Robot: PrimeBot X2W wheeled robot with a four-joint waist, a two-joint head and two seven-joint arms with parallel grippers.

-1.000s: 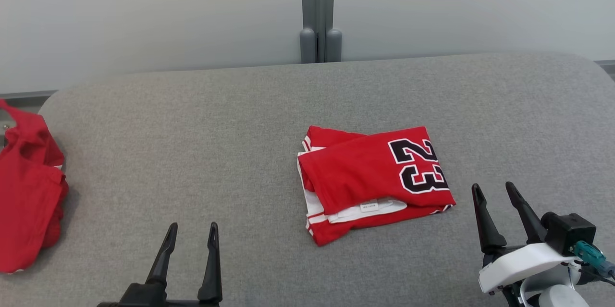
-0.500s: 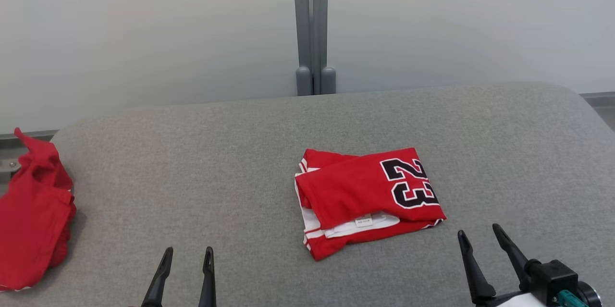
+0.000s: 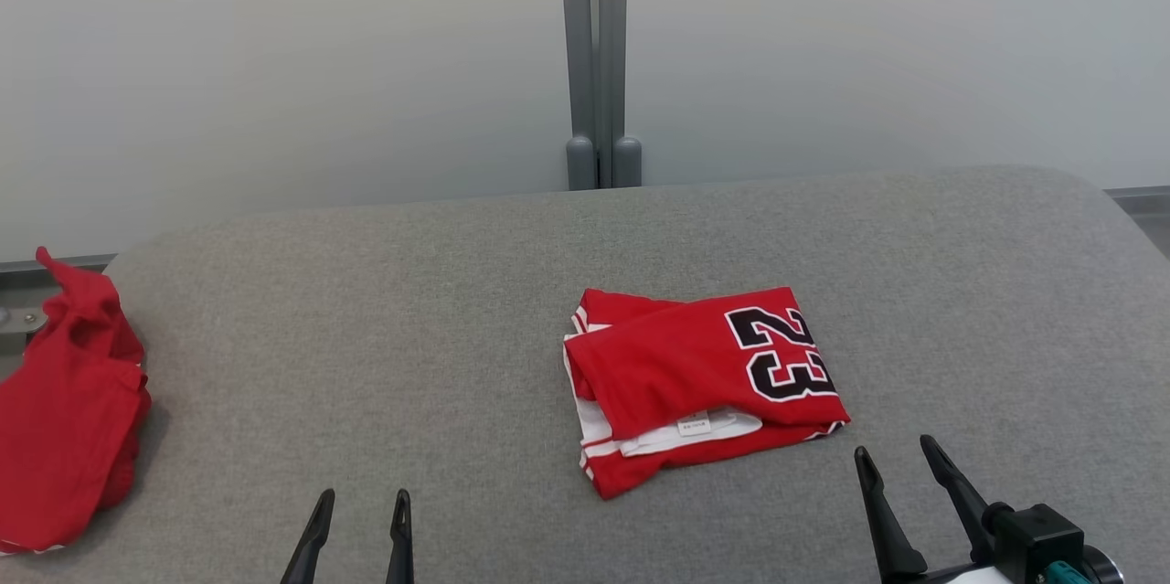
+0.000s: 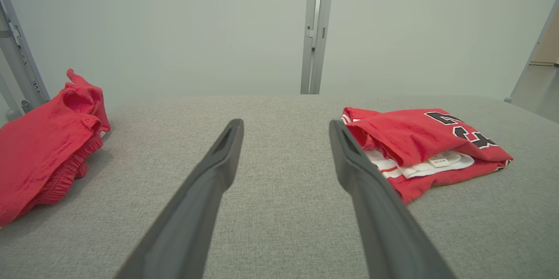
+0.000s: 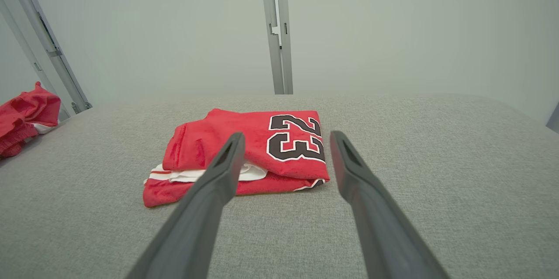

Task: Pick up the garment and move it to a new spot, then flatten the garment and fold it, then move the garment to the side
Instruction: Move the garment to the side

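Grey woven fabric covers the table, which has rounded far corners.

Item 1, garment: red jersey, folded into a compact rectangle. It lies flat a little right of the table's middle, well in from every edge. A black "23" outlined in white faces up at the end nearer the right edge. Along the side facing the near edge a white layer and a small white label show between the red layers. White stripe trim shows at the end nearer the left edge. The left wrist view shows the garment lying low on the table; the right wrist view shows it straight ahead of that arm's fingers.

Item 2, left gripper: at the near edge, left of the garment and well apart from it. Fingers are spread wide, with nothing between them.

Item 3, right gripper: at the near edge, near the garment's near right corner but clear of it. Fingers are spread wide and hold nothing.

Item 4, second red cloth: crumpled in a heap at the left edge, towards the far left corner, well apart from the garment.

Item 5, grey post: upright behind the far edge, against a pale wall panel.
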